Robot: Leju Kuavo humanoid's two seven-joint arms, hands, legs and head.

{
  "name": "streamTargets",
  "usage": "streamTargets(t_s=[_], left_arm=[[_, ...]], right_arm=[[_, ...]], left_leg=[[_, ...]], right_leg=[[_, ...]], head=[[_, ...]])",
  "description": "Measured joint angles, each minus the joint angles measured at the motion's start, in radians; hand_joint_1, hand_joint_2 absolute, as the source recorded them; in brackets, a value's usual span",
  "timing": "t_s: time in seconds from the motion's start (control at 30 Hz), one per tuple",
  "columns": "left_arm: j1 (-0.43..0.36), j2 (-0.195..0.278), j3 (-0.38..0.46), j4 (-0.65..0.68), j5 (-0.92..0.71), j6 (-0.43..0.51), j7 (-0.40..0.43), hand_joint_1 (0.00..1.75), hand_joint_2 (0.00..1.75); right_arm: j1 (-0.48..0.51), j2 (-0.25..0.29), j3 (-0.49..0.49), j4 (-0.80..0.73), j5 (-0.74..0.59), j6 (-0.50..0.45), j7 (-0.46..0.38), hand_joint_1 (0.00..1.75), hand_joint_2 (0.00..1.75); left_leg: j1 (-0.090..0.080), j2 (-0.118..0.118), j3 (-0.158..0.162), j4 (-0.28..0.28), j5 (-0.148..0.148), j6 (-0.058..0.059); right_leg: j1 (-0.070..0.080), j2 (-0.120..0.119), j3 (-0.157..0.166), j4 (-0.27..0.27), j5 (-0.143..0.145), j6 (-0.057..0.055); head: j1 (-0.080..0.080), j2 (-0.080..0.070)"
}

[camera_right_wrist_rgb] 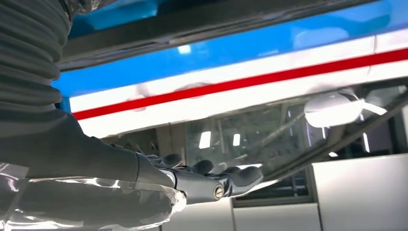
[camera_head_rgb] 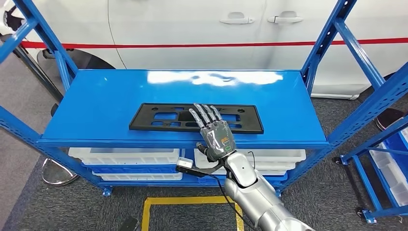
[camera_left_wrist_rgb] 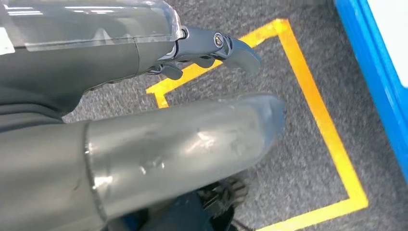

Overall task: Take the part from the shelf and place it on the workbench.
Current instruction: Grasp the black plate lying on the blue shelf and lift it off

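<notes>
The part (camera_head_rgb: 196, 118) is a flat black plate, long and thin, with rectangular cut-outs along its length. It lies flat on the top board of the blue shelf (camera_head_rgb: 96, 106), its long side parallel to the shelf's front edge and set a little back from that edge.

The right hand (camera_head_rgb: 215, 131) reaches in from the front, palm down, fingers (camera_head_rgb: 204, 114) straight and spread. It holds nothing. The fingertips lie over the middle of the plate, near its central cut-out, while the palm sits over the plate's near edge and the strip of bare board in front of it. Whether the fingers press on the plate or hover just above it cannot be told. The left hand (camera_left_wrist_rgb: 144, 96) hangs low over grey carpet with a yellow floor line (camera_left_wrist_rgb: 327, 130); its fingers (camera_left_wrist_rgb: 226, 45) look open and nearly straight and there is nothing in them.

The plate looks like moulded plastic: probably light and fairly stiff, though so long a piece may flex or tip if held by one end. It lies flush on a glossy painted board, so there is no gap beneath it for fingers, and it will likely slide rather than lift. A sensible hold is near the middle, where the hand already is: hook fingers through a cut-out, or draw the plate toward the palm until its near edge overhangs the shelf front, then pinch that edge with thumb below.
</notes>
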Motion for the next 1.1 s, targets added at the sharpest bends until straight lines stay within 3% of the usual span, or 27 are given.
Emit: streamTargets(t_s=[0.07, 0.1, 0.17, 0.23, 0.4, 0.47, 0.53, 0.57, 0.6, 0.63, 0.73, 0.77, 0.83, 0.93, 1.03, 1.07, 1.1], left_arm=[[0.001, 0.0, 0.0, 0.0, 0.0, 0.0, 0.001, 0.0, 0.0], [0.001, 0.0, 0.0, 0.0, 0.0, 0.0, 0.001, 0.0, 0.0], [0.002, 0.0, 0.0, 0.0, -0.001, 0.0, 0.001, 0.0, 0.0], [0.0, 0.0, 0.0, 0.0, -0.001, 0.0, 0.001, 0.0, 0.0], [-0.001, 0.001, 0.0, 0.0, -0.001, 0.001, 0.001, 0.0, 0.0], [-0.002, 0.001, 0.0, 0.0, -0.001, 0.001, 0.001, 0.0, 0.0], [-0.001, 0.001, 0.0, 0.0, -0.001, 0.001, 0.001, 0.0, 0.0], [-0.001, 0.001, 0.0, 0.0, 0.0, 0.001, 0.001, 0.0, 0.0], [-0.001, 0.001, 0.0, 0.0, 0.0, 0.001, 0.001, 0.0, 0.0], [-0.001, 0.001, 0.0, 0.0, 0.001, 0.001, 0.001, 0.0, 0.0], [-0.006, 0.001, 0.0, 0.0, 0.004, 0.0, 0.001, 0.0, 0.0], [-0.008, 0.001, 0.0, 0.0, 0.007, -0.001, 0.001, 0.0, 0.0], [-0.012, 0.001, 0.0, -0.001, 0.012, -0.002, 0.003, 0.0, 0.0], [-0.014, 0.0, 0.0, -0.002, 0.015, -0.002, 0.008, 0.0, 0.0], [-0.018, -0.001, 0.0, -0.004, 0.016, -0.002, 0.01, 0.0, 0.0], [-0.018, -0.002, 0.001, -0.004, 0.016, -0.003, 0.011, 0.0, 0.0], [-0.018, -0.002, 0.001, -0.004, 0.016, -0.003, 0.011, 0.0, 0.0]], right_arm=[[0.002, -0.002, 0.0, 0.006, -0.005, 0.002, 0.003, 0.0, 1.75], [0.002, -0.002, 0.0, 0.008, -0.006, 0.002, 0.005, 0.0, 1.75], [0.0, -0.003, 0.0, 0.011, -0.008, 0.002, 0.01, 0.0, 1.75], [-0.004, -0.002, 0.0, 0.012, -0.008, 0.003, 0.012, 0.0, 1.75], [-0.008, -0.001, 0.0, 0.017, -0.009, 0.006, 0.012, 0.0, 1.75], [-0.01, 0.0, 0.0, 0.018, -0.01, 0.008, 0.012, 0.0, 1.75], [-0.011, 0.001, 0.0, 0.02, -0.01, 0.013, 0.013, 0.0, 1.75], [-0.011, 0.001, 0.0, 0.022, -0.01, 0.017, 0.013, 0.0, 1.75], [-0.011, 0.001, 0.0, 0.023, -0.011, 0.02, 0.013, 0.0, 1.75], [-0.012, 0.001, 0.0, 0.025, -0.011, 0.024, 0.014, 0.0, 1.75], [-0.024, 0.001, 0.0, 0.027, -0.013, 0.035, 0.016, 0.0, 1.75], [-0.029, 0.001, 0.0, 0.029, -0.013, 0.039, 0.017, 0.0, 1.75], [-0.036, 0.001, 0.0, 0.034, -0.017, 0.047, 0.019, 0.0, 1.75], [-0.046, 0.0, 0.0, 0.044, -0.024, 0.053, 0.02, 0.0, 1.75], [-0.056, -0.001, 0.0, 0.057, -0.027, 0.056, 0.022, 0.0, 1.75], [-0.056, -0.002, 0.0, 0.062, -0.028, 0.056, 0.023, 0.0, 1.75], [-0.056, -0.004, 0.0, 0.066, -0.028, 0.056, 0.023, 0.0, 1.75]], left_leg=[[-0.001, -0.001, -0.002, 0.004, -0.003, 0.0], [-0.001, -0.002, -0.003, 0.008, -0.005, -0.002], [0.001, -0.004, -0.005, 0.022, -0.014, -0.01], [-0.003, -0.006, -0.012, 0.042, -0.026, -0.023], [-0.001, -0.005, -0.025, 0.068, -0.047, -0.04], [0.0, -0.004, -0.064, 0.156, -0.099, -0.046], [-0.001, -0.003, -0.13, 0.292, -0.157, -0.048], [-0.001, -0.004, -0.153, 0.336, -0.165, -0.047], [-0.002, -0.004, -0.16, 0.344, -0.155, -0.043], [-0.004, -0.004, -0.147, 0.311, -0.125, -0.036], [-0.017, -0.004, -0.059, 0.117, -0.027, -0.008], [-0.022, -0.004, -0.043, 0.079, -0.018, -0.001], [-0.028, -0.005, -0.035, 0.055, -0.02, 0.006], [-0.019, -0.003, -0.021, 0.026, -0.007, 0.01], [-0.017, -0.001, -0.018, 0.02, -0.003, 0.014], [-0.017, -0.001, -0.018, 0.022, -0.004, 0.014], [-0.016, -0.002, -0.019, 0.024, -0.005, 0.013]], right_leg=[[-0.002, 0.0, -0.035, 0.075, -0.019, -0.001], [-0.003, -0.001, -0.025, 0.057, 0.0, 0.0], [-0.007, -0.001, 0.039, -0.065, 0.06, 0.001], [-0.008, 0.002, 0.088, -0.163, 0.09, -0.004], [-0.003, 0.004, 0.091, -0.177, 0.089, -0.031], [-0.003, 0.002, 0.093, -0.179, 0.089, -0.038], [0.002, 0.001, 0.093, -0.178, 0.087, -0.043], [0.005, 0.001, 0.093, -0.178, 0.087, -0.044], [0.007, 0.001, 0.094, -0.178, 0.086, -0.045], [0.01, 0.002, 0.096, -0.178, 0.085, -0.046], [0.013, 0.002, 0.103, -0.18, 0.083, -0.046], [0.012, 0.003, 0.101, -0.181, 0.084, -0.044], [0.011, 0.002, 0.098, -0.185, 0.088, -0.035], [0.01, 0.001, 0.089, -0.162, 0.069, -0.021], [0.005, 0.002, 0.011, 0.0, -0.013, -0.008], [0.002, 0.001, -0.014, 0.049, -0.026, -0.004], [0.0, 0.001, -0.025, 0.066, -0.022, 0.0]], head=[[0.0, 0.0], [0.0, 0.0], [0.0, 0.0], [0.0, 0.0], [-0.001, 0.0], [-0.001, 0.0], [-0.001, 0.0], [-0.001, 0.0], [-0.001, 0.0], [-0.001, 0.0], [-0.001, 0.0], [-0.001, 0.0], [-0.001, 0.0], [-0.001, 0.0], [0.0, 0.0], [0.0, 0.0], [0.0, 0.0]])
